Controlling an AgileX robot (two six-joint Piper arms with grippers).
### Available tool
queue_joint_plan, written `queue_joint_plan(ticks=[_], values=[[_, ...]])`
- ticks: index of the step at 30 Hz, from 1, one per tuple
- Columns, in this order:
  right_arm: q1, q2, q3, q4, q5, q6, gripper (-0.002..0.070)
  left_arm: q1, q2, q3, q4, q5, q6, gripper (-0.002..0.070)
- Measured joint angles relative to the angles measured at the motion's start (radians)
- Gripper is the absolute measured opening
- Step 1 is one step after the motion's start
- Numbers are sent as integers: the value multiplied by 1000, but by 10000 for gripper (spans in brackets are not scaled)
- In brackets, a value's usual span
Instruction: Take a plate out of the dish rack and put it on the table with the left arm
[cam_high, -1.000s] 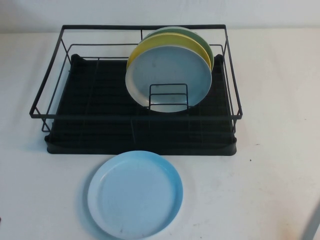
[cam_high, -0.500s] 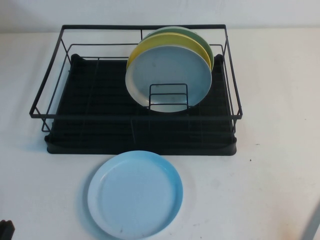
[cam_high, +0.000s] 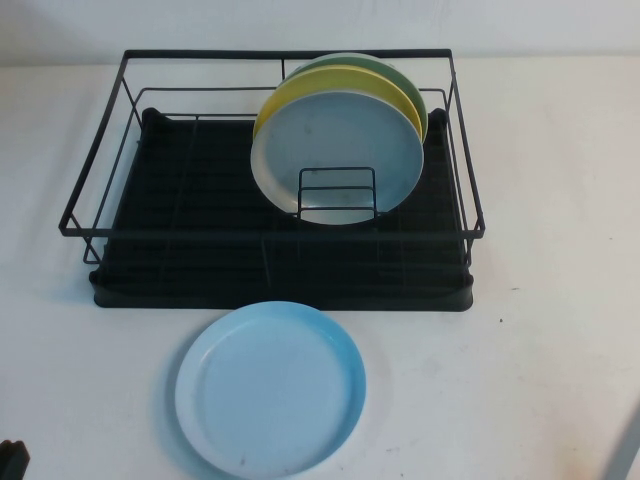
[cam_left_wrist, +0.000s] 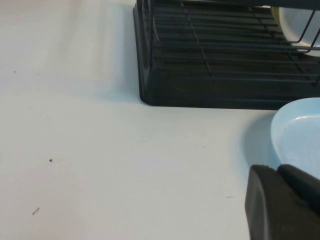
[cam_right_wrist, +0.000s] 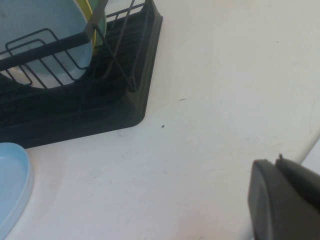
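Basically done, by the look of it. Left gripper (cam_high: 10, 458) sits at the 7 o'clock corner of the high view, only a dark tip showing; it holds nothing, and whether its fingers are apart or together I cannot tell. Its own wrist view shows the same dark tip (cam_left_wrist: 282, 202) low over the white top, with the plate's edge just beyond it. Right gripper (cam_right_wrist: 285, 200) shows only in its wrist view, parked off at the table's right side, well apart from everything; its state I also cannot tell.

The plate (cam_high: 270, 388), bright sky-blue, lies flat on the table (cam_high: 540, 380) at 6 o'clock, just in front of the dish rack (cam_high: 280, 265), close to its front lip but apart from it as far as I can see. So the placing looks finished; what's left is at most the left arm pulling clear.

Still standing in the rack at 12 to 1 o'clock: grey-blue plate (cam_high: 340, 160) in the small wire holder (cam_high: 337, 195), yellow plate (cam_high: 390, 85) behind it, green plate (cam_high: 405, 78) at the back. Nothing blocks the left arm's way out.
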Motion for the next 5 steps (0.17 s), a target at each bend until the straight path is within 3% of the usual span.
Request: queue_joint_plan(ticks=[5], values=[[0,0,0,0,0,0,-20,0,0,0,0,0,0,-3]])
